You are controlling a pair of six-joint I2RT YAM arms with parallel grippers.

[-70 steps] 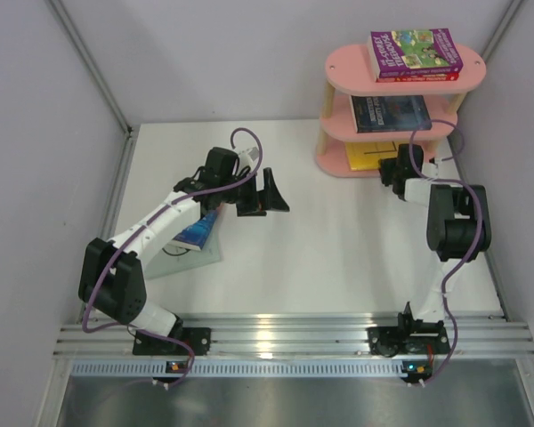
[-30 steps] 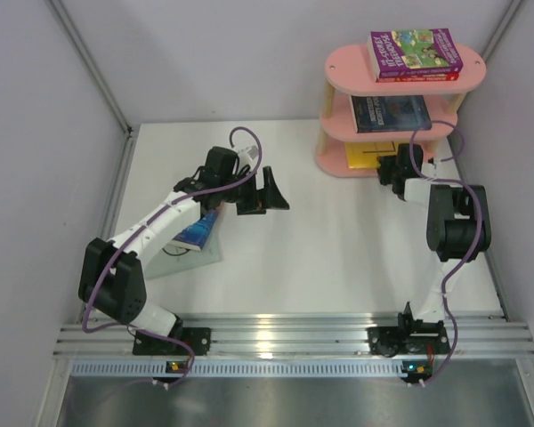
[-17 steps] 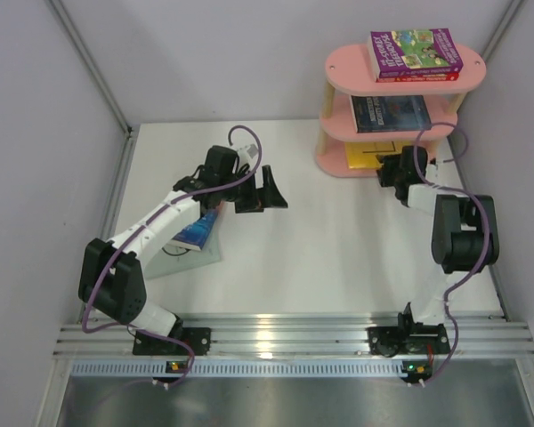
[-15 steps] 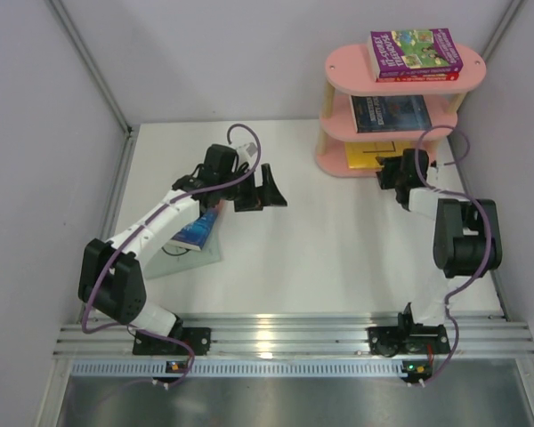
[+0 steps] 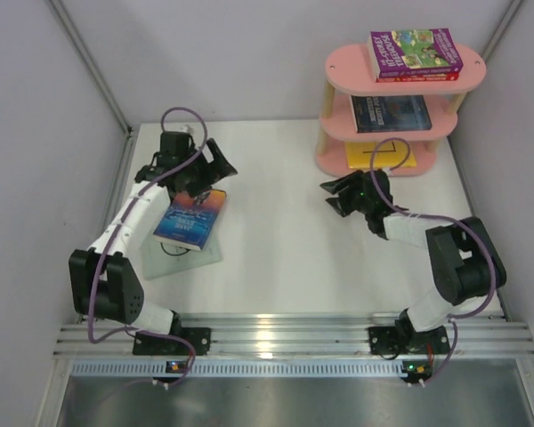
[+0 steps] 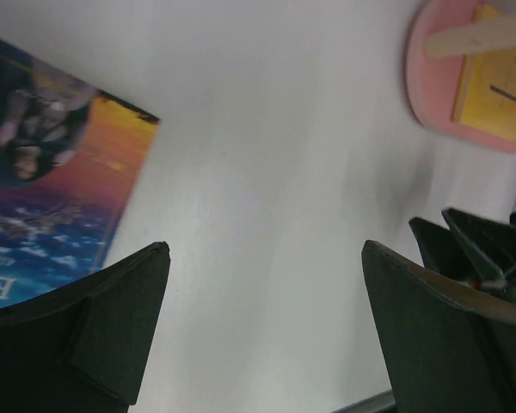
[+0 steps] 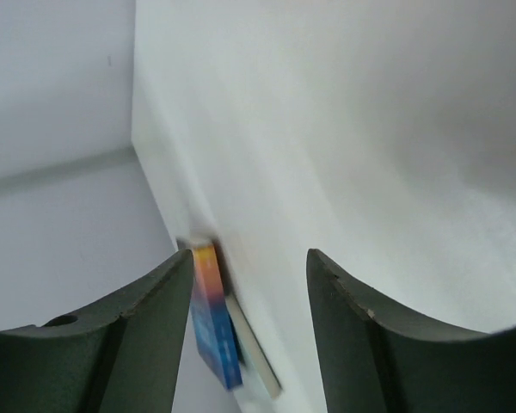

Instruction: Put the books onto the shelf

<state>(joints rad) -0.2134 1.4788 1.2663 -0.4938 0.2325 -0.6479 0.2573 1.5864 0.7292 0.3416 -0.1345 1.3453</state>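
Both arms have swung left: the left claw (image 5: pixel 209 173), wide and empty, hangs over the far end of the blue-orange book (image 5: pixel 190 218), which lies near-to-far on the left tabletop (image 5: pixel 285 258). The right claw (image 5: pixel 331 197), parted and empty, is well apart from it.

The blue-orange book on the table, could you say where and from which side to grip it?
Its far end: the blue-orange book lies on a pale book, far corner jutting past, so the open left pincer hovering there could pinch it from the far side.
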